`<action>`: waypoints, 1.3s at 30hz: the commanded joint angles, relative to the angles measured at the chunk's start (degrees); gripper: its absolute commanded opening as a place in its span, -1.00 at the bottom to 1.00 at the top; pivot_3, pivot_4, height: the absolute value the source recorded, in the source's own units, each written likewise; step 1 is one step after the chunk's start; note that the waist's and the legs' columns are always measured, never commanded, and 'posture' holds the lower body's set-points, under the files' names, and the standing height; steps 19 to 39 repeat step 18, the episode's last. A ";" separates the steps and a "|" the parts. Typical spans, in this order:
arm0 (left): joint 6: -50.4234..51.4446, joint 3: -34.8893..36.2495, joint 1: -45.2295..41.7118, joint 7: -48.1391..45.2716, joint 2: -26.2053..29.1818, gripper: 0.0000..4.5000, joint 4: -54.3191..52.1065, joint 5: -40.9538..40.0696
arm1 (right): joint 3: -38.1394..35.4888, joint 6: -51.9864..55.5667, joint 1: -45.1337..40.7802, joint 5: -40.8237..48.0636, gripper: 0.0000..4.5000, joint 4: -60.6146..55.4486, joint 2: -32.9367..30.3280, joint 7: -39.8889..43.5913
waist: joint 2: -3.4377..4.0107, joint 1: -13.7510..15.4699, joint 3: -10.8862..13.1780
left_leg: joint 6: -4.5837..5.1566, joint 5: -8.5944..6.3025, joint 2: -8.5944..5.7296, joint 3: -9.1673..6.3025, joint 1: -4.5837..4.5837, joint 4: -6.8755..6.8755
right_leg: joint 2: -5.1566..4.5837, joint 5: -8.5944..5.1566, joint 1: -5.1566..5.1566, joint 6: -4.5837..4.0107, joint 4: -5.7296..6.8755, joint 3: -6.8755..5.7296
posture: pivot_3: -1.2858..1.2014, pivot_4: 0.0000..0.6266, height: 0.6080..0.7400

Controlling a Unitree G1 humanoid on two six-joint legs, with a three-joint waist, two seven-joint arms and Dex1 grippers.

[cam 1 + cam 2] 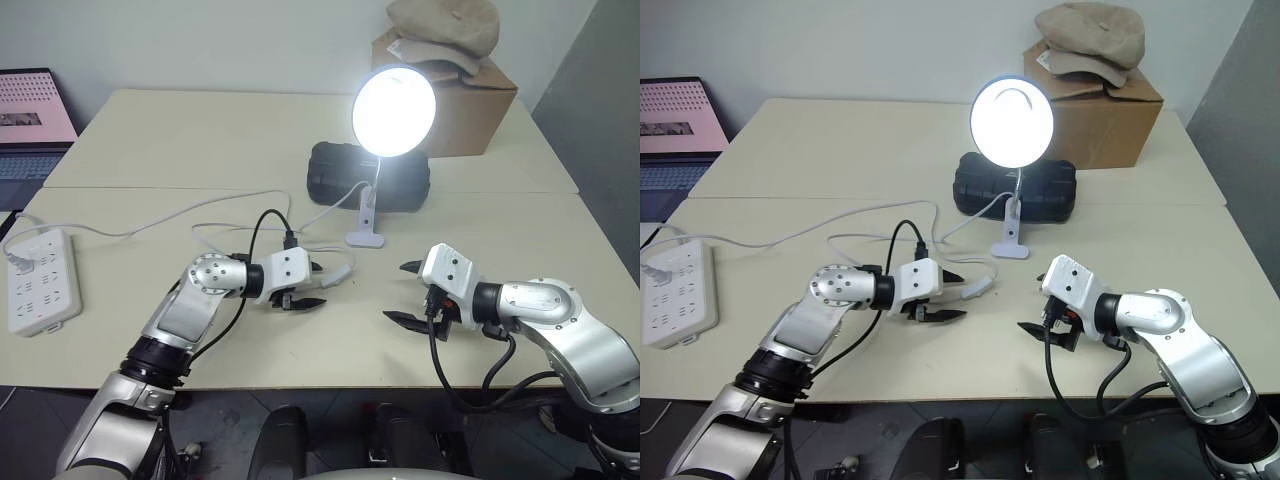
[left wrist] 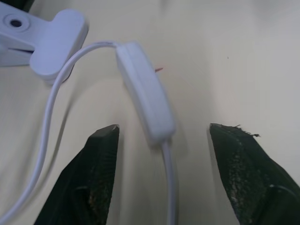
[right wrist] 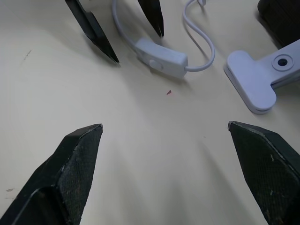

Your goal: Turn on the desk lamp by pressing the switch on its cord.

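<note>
The desk lamp (image 1: pixel 394 110) is lit, its round shade glowing, and stands on its white clip base (image 1: pixel 365 235) mid-table. Its thin white cord (image 1: pixel 150 225) curls across the table to the switch (image 2: pixel 145 101), a small white bar lying flat. My left gripper (image 1: pixel 318 284) is open, one finger on each side of the switch's near end without touching it. In the right wrist view the switch (image 3: pixel 161 58) lies just beyond the left gripper (image 3: pixel 138 47), beside the clip base (image 3: pixel 255 79). My right gripper (image 1: pixel 397 292) stands open and empty, a short way right of the switch.
A white power strip (image 1: pixel 40 280) lies at the table's left edge with the cord plugged in. A black case (image 1: pixel 340 175) sits behind the lamp. A cardboard box (image 1: pixel 470 110) with a cap on it is at the back right, and a laptop (image 1: pixel 30 120) at the far left.
</note>
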 commanded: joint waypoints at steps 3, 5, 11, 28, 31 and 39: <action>10.05 10.95 12.62 0.89 4.32 0.58 -19.56 -10.91 | -4.58 -6.76 -1.14 1.59 1.00 2.50 -0.89 1.26 | 0.00 -0.01 0.00 | 0.00 0.00 0.00 0.00 0.00 0.00 | -0.02 0.00 0.00 0.00 -0.01 0.00 | 0.03 -0.52 1.00; 12.05 16.09 19.70 3.67 4.95 0.58 -24.99 -12.34 | -6.41 -11.34 0.18 2.51 1.00 3.57 -1.71 3.35 | 0.00 -0.12 0.00 | -0.01 -0.01 0.00 0.03 0.03 -0.04 | -0.02 -0.01 0.01 0.00 -0.05 0.06 | 0.03 -0.52 1.00; 15.01 26.61 30.96 8.50 4.97 0.58 -31.48 -15.55 | -11.13 -20.47 5.09 5.24 1.00 6.36 -4.23 8.87 | -0.01 0.52 0.01 | -0.01 0.00 0.02 -0.10 0.06 -0.05 | -0.03 -0.05 0.05 -0.02 -0.04 -0.14 | 0.03 -0.52 1.00; 17.06 32.15 34.12 7.78 7.42 0.58 -32.88 -19.71 | -12.59 -21.89 4.48 6.97 1.00 9.37 -5.60 10.13 | 0.00 0.36 0.01 | -0.01 -0.01 -0.01 -0.07 0.11 0.00 | -0.11 -0.15 0.06 -0.31 -0.06 -0.08 | 0.03 -0.52 1.00; 17.06 32.15 34.12 7.78 7.42 0.58 -32.88 -19.71 | -12.59 -21.89 4.48 6.97 1.00 9.37 -5.60 10.13 | 0.00 0.36 0.01 | -0.01 -0.01 -0.01 -0.07 0.11 0.00 | -0.11 -0.15 0.06 -0.31 -0.06 -0.08 | 0.03 -0.52 1.00; 17.06 32.15 34.12 7.78 7.42 0.58 -32.88 -19.71 | -12.59 -21.89 4.48 6.97 1.00 9.37 -5.60 10.13 | 0.00 0.36 0.01 | -0.01 -0.01 -0.01 -0.07 0.11 0.00 | -0.11 -0.15 0.06 -0.31 -0.06 -0.08 | 0.03 -0.52 1.00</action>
